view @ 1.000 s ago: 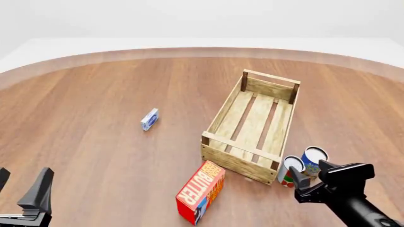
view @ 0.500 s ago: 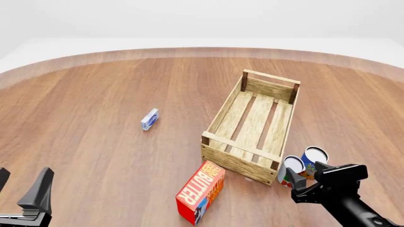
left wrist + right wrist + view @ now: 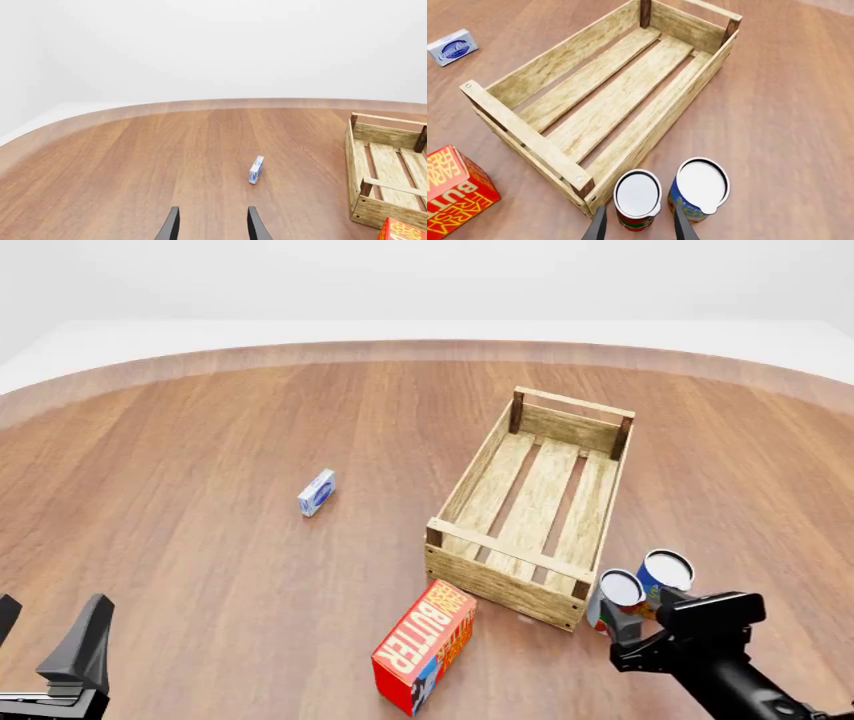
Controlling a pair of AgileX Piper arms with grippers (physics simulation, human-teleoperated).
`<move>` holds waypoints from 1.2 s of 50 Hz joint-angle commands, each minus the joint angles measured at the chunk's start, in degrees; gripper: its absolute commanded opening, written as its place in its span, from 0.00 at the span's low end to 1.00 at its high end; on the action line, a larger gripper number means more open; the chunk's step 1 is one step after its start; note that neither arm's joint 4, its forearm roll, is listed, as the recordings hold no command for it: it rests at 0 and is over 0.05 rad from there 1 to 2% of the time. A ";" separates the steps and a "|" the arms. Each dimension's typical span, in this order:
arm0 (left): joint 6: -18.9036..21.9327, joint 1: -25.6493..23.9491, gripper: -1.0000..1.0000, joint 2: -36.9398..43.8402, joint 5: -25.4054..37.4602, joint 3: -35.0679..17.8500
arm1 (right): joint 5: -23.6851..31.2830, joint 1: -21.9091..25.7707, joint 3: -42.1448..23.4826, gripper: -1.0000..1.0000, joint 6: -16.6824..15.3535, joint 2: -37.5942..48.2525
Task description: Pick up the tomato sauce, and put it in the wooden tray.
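A wooden table fills the front view. The tray (image 3: 534, 512), an empty slatted crate, sits right of centre. At the lower right, the sauce (image 3: 615, 602) stands upright just beside the tray's near right corner, and a blue can (image 3: 662, 580) stands just to its right, the 2 touching or nearly so. A butter box (image 3: 424, 645) stands at the lower centre, and a small blue-and-white packet (image 3: 316, 492) lies left of centre, well apart from the rest.

The right gripper (image 3: 638, 642) hangs at the lower right edge, just in front of the sauce. In the right wrist view its 2 fingers are spread, holding nothing, with the sauce (image 3: 637, 198) lined up between their tips. The left gripper (image 3: 213, 231) waits at the lower left, also spread and empty.

The risks lie in how tight the spot is. One finger must slip into the narrow gap beside the blue can (image 3: 698, 189); if it lands on the can instead, it may shove or topple it. The other finger passes close to the tray's corner post (image 3: 580, 186) and could snag there. A shallow or off-centre squeeze on the round, smooth sauce could let it tip or slip out during the lift.
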 commanded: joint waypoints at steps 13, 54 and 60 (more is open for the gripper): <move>0.00 0.00 1.00 0.00 0.00 0.00 | -4.33 0.15 -0.39 1.00 0.16 5.65; 0.00 0.00 1.00 0.00 0.00 0.00 | -7.10 0.40 -2.12 1.00 0.18 10.73; 0.00 0.00 1.00 0.00 0.00 0.00 | -7.16 0.19 -1.87 1.00 -0.16 10.41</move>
